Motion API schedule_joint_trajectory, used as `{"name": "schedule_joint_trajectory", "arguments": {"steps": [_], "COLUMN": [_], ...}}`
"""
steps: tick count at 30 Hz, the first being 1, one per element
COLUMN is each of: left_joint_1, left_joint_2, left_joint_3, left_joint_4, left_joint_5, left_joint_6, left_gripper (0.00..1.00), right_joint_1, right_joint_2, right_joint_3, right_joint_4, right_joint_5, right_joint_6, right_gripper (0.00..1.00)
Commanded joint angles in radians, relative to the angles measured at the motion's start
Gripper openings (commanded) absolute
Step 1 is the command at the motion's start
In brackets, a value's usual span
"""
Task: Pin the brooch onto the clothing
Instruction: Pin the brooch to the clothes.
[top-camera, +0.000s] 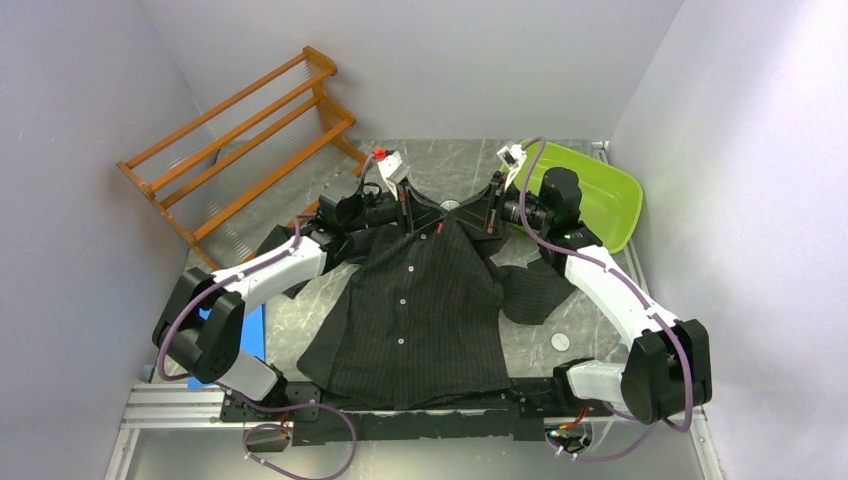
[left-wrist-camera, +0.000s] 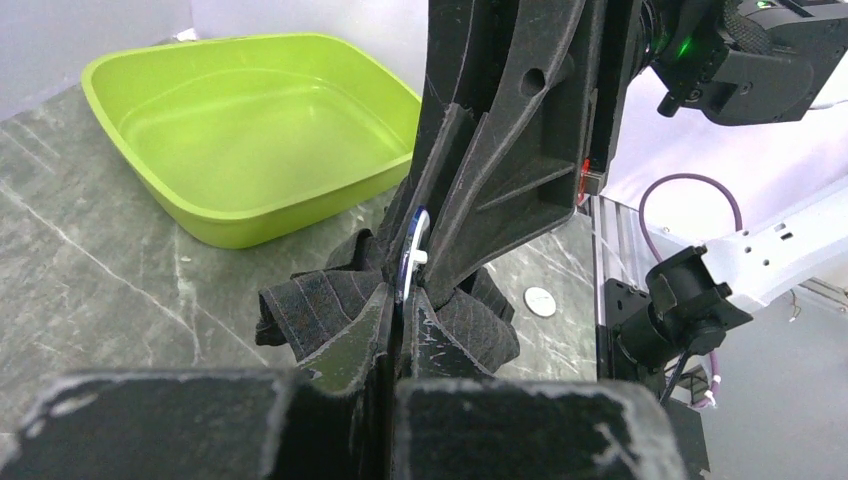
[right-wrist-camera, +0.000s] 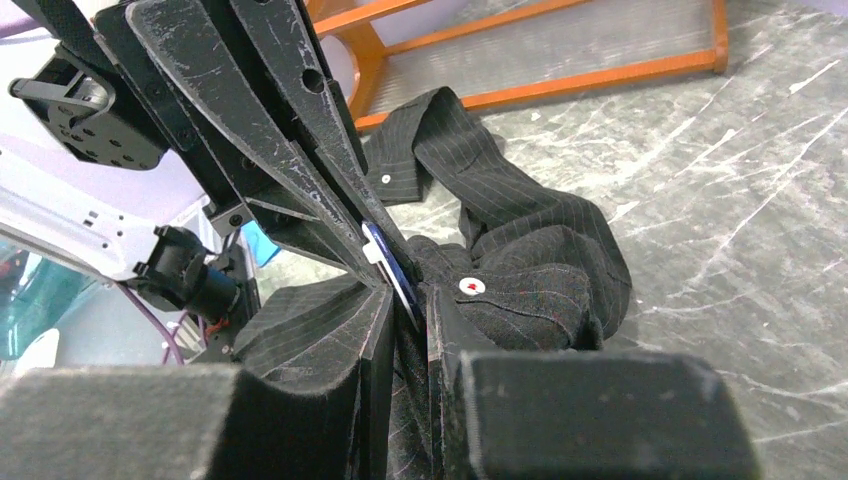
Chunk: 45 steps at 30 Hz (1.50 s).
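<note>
Left gripper (left-wrist-camera: 396, 305) shut at the brooch (left-wrist-camera: 411, 250), right gripper (right-wrist-camera: 408, 305) pinched on the clothing (right-wrist-camera: 540, 250) (bunched); it could be dislodged by tugging.

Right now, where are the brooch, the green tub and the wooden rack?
Brooch (left-wrist-camera: 411, 248), left wrist view, on its pale edge-on rim.
Tub (left-wrist-camera: 250, 130), left wrist view, on its bare floor.
Rack (right-wrist-camera: 600, 78), right wrist view, on a low rail.
</note>
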Motion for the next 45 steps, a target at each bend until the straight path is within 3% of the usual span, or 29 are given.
{"name": "schedule_joint_trajectory", "arguments": {"steps": [1,9,19,45], "left_joint_1": [-0.054,-0.055,-0.056,-0.056], "left_joint_2": [-0.075,-0.1,-0.128,-0.085], "left_joint_3": [-0.01,-0.057,-0.124,-0.149], "left_joint_4": [0.047,0.081,0.146,0.215], "left_joint_5": [0.08,0.035,-0.043,-0.062], "left_joint_6": [0.027,0.036,0.015,-0.087], "left_gripper": [0.03,0.03,0.03,0.03], "right_joint_1": [-0.012,-0.012,-0.017,-0.029], "right_joint_2": [0.025,0.03,0.024,-0.004], "right_joint_3": [0.045,0.038,-0.023,-0.146], "right_joint_4": [0.004,-0.003,0.132,0.436], "right_joint_5": [0.153,0.162,0.145,0.089], "right_joint_6": [0.027,0.081,0.17,0.275], "right_gripper": [0.0,0.0,0.0,0.0]}}
